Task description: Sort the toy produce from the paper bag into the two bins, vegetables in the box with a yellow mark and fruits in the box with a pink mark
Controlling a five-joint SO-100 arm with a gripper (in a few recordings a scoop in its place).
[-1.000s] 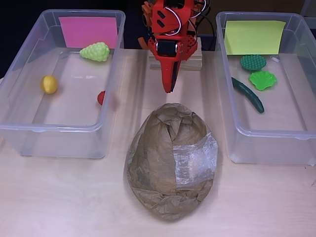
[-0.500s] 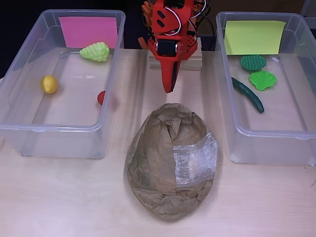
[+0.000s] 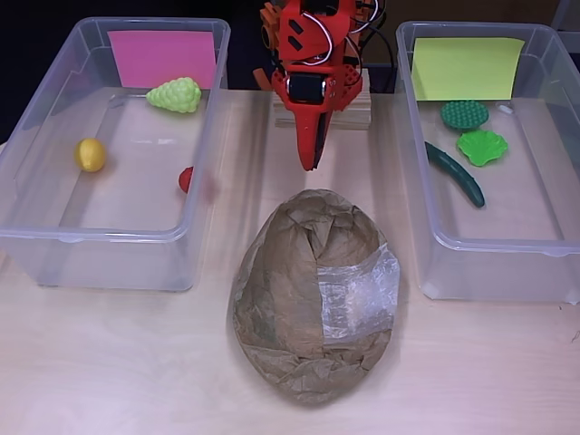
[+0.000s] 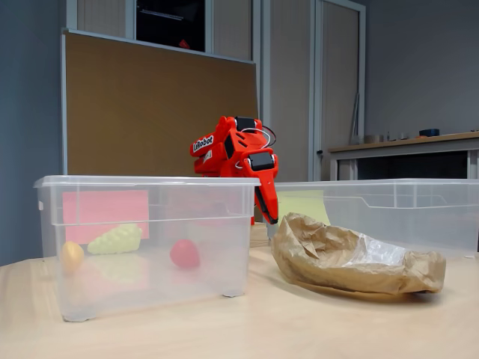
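I hold the red gripper (image 3: 312,161) closed and empty beside the crumpled brown paper bag (image 3: 313,294), so I judge reaching in comes next

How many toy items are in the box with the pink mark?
3: green grapes by the pink mark, a yellow lemon at left, a red fruit against the right wall. None seem hidden.

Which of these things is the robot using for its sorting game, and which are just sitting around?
For the job: paper bag; pink-marked bin holding lemon, green grapes, red fruit; yellow-marked bin holding cucumber and two green vegetables; gripper, shut and empty.

Just there: wooden block under the arm, brown board, shelf.
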